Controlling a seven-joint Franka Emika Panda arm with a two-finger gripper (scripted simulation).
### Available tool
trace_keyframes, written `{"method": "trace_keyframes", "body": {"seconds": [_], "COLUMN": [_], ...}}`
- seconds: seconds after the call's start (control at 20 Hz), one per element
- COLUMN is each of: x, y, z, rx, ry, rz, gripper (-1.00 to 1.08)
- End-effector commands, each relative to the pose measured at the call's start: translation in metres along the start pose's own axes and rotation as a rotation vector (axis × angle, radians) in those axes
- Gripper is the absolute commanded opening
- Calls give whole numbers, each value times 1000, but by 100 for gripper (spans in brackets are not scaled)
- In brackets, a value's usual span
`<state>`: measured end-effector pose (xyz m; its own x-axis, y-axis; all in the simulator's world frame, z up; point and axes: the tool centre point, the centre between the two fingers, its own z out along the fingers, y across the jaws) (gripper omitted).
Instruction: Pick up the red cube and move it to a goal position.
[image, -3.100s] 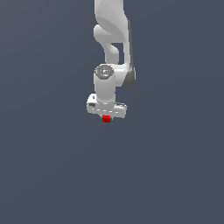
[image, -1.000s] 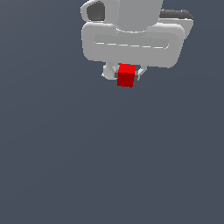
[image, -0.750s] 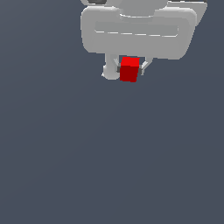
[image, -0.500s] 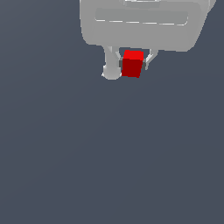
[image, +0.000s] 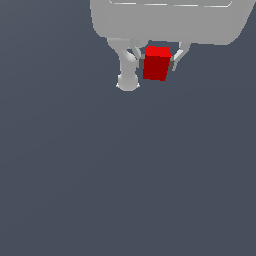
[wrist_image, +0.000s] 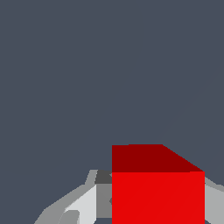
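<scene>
The white robot gripper (image: 157, 62) has its fingers (image: 136, 54) clamped on the small bright red cube (image: 157, 64) between them, and a loosened or jolted grip could drop it.

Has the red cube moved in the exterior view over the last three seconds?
Yes. The red cube, held in the end effector, moved up the frame, toward the top edge, and looms larger.

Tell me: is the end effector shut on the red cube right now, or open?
Shut on it. In the exterior view the red cube sits between the end effector fingers; the wrist view shows a finger against its side.
</scene>
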<state>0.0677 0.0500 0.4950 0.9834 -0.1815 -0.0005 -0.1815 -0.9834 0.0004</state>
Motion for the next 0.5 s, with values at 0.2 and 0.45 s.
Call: {"method": "trace_keyframes", "body": {"seconds": [0.2,0.45], "x": [2,3], "y": [-2,-2], "z": [-6,-8], "rx": [0,0], "ry": [1,1], "rz": [0,0], "gripper": [-100,-100]}}
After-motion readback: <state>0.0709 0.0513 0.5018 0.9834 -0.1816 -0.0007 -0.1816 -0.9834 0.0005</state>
